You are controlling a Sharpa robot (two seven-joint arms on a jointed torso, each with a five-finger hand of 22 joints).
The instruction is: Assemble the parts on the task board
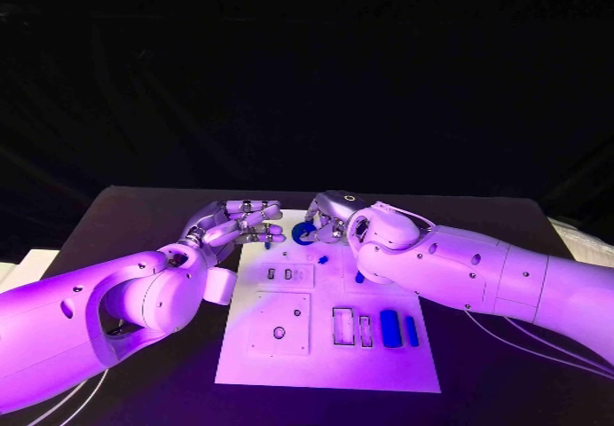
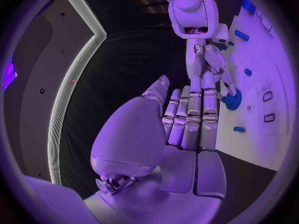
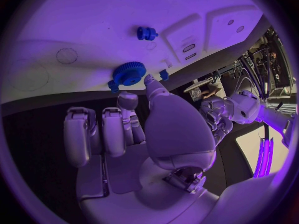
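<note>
The white task board (image 1: pixel 330 355) lies mid-table. A blue gear (image 1: pixel 303 233) lies flat near its far edge, between both hands. My right hand (image 1: pixel 335 213) reaches down to it; in the right wrist view the thumb tip (image 3: pixel 151 79) touches the rim of the gear (image 3: pixel 129 72), and nothing is lifted. My left hand (image 1: pixel 243 222) hovers just left of the gear, its straight fingers (image 2: pixel 193 109) holding nothing beside the gear (image 2: pixel 232 101). Two long blue parts (image 1: pixel 390 328) lie beside the empty slots at the board's near right. A small blue stepped part (image 3: pixel 147 33) sits further in.
Small blue pieces (image 1: pixel 323 260) lie on the board between the hands and the recessed slots (image 1: pixel 343 325). A plate with a round hole (image 1: pixel 279 333) sits at the board's near left. Black table (image 1: pixel 512 390) surrounds the board on all sides.
</note>
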